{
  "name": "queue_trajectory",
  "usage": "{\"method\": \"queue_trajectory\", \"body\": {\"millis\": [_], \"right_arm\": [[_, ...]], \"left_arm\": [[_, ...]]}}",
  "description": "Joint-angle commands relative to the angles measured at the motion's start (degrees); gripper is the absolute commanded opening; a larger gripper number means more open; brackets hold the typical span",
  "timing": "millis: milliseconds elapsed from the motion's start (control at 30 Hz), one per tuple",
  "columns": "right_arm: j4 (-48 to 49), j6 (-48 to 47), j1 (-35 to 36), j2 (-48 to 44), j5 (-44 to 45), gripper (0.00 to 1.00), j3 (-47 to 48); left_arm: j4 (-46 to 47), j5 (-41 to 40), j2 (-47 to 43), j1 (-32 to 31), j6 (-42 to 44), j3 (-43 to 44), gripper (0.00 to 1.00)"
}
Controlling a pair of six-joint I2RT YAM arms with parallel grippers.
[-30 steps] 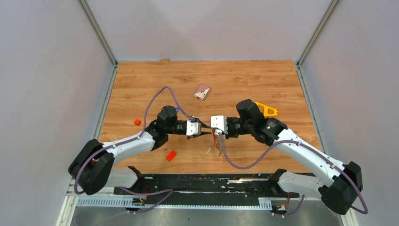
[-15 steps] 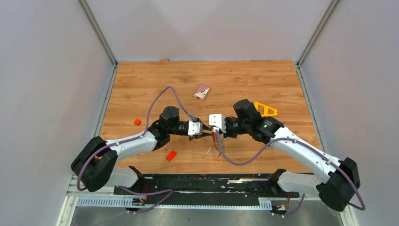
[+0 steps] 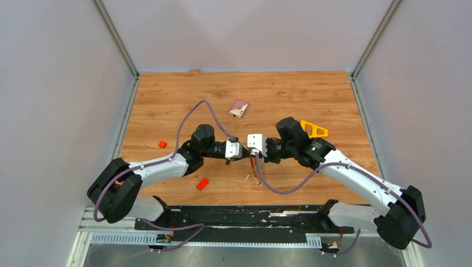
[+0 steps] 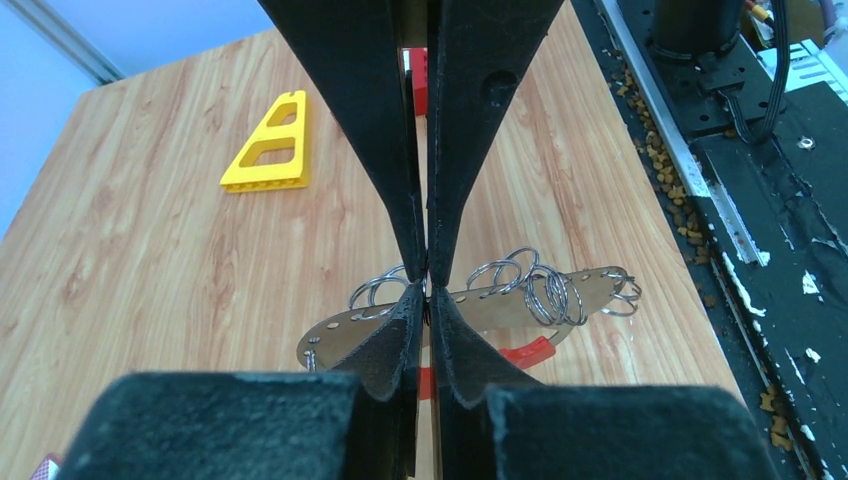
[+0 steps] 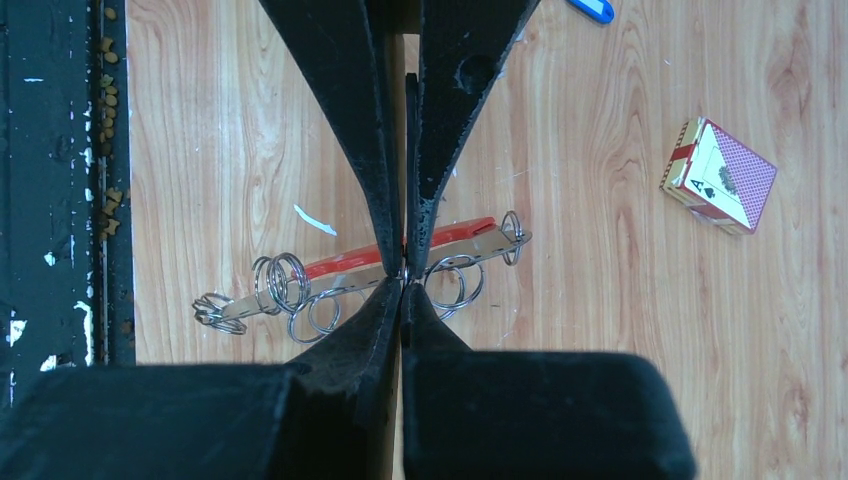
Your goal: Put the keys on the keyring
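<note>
The keyring (image 5: 478, 243), a ringed metal strip with a red strap, is over the middle of the worktop (image 3: 278, 100), between both arms. The right tool (image 5: 405, 272) is closed tight, seemingly gripping the strip. The left tool (image 4: 427, 288) has its tips pressed together at the rings.

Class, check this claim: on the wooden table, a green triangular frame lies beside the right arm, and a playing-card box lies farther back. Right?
No: the triangular frame is yellow, not green, as the top view shows. It does lie on the wooden table beside the right arm, with the playing-card box farther back.
</note>
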Motion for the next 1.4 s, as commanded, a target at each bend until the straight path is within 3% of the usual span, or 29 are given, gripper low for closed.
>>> {"method": "queue_trajectory", "body": {"millis": [0, 200, 433, 600, 900, 1233, 1367], "right_arm": [[3.23, 1.10, 0.24, -0.48, -1.56, 0.00, 1.50], [3.25, 0.07, 0.24, -1.54, -0.67, 0.00, 0.63], [8.27, -13.19, 0.28, -10.57, -1.33, 0.00, -7.95], [7.48, -21.29, 0.24, -13.65, -4.04, 0.00, -10.63], [11.19, -28.27, 0.32, -15.69, -3.04, 0.00, -12.78], [15.74, -33.45, 1.81, -17.08, 0.90, 0.00, -15.68], [15.28, -33.05, 1.85, -16.90, 0.69, 0.00, -15.49]], "left_arm": [[1.20, -0.10, 0.53, -0.37, 0.62, 1.73, 0.09], [-0.29, 0.06, -1.26, -0.37, 4.05, 0.06, 0.30], [-5.61, 0.31, -4.89, -0.28, 12.02, -1.46, 0.40], [-11.55, 0.11, -6.27, -0.28, 17.16, -0.07, 0.41], [-15.41, 0.45, -6.83, -0.52, 18.28, 1.53, 0.39], [-8.42, -4.38, -5.35, -3.17, 8.92, 1.28, 0.36], [-6.30, -7.97, -4.58, -4.37, 9.21, 1.33, 0.36]]}}
